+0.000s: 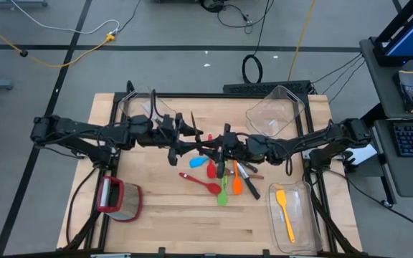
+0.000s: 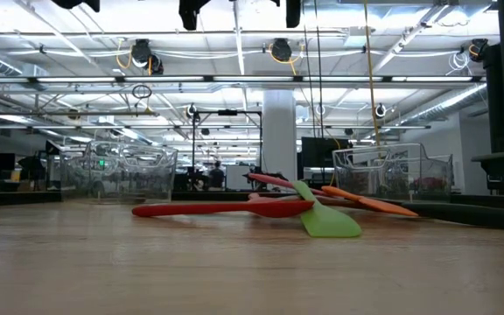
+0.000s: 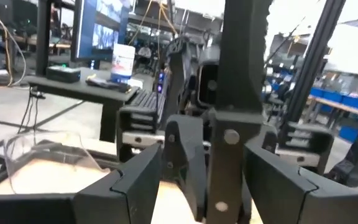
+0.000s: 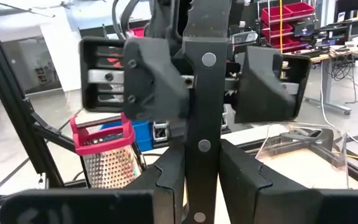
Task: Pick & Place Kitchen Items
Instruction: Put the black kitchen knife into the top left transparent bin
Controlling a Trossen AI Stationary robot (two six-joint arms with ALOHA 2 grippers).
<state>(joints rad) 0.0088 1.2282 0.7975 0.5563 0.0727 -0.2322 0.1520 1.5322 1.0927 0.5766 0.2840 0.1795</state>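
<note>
Passing a knife from the right gripper to the left seems to be the step in hand. The other kitchen items lie loose in the middle of the bench (image 1: 156,215), directly below the two grippers and not held by either. The left gripper (image 1: 191,136) hangs above the heap with its jaws apart. The right gripper (image 1: 214,149) faces it closely, and its jaws are nearly closed, holding the knife upright.

For a later pick, I would choose a piece at the edge of the heap. The red spoon (image 1: 203,183) and the green spatula (image 1: 223,193) lie outermost. The blue spatula (image 1: 198,163) lies beside them. The orange spatula (image 1: 236,183) and the black-handled knives (image 1: 248,179) cross one another, so lifting one would likely drag its neighbour. I would come down across a handle, not along it. Only one arm should descend, since the grippers are near enough to collide.

The clear bin (image 1: 303,233) in the right corner nearer the low camera holds one yellow spatula (image 1: 285,211). The clear bin (image 1: 292,100) in the far right corner appears empty. A third clear bin (image 1: 127,107) in the far left corner is partly hidden by the left arm, and nothing shows in it. The red-rimmed container (image 1: 119,199) lies near the left arm's base, and I cannot make out any contents.
</note>
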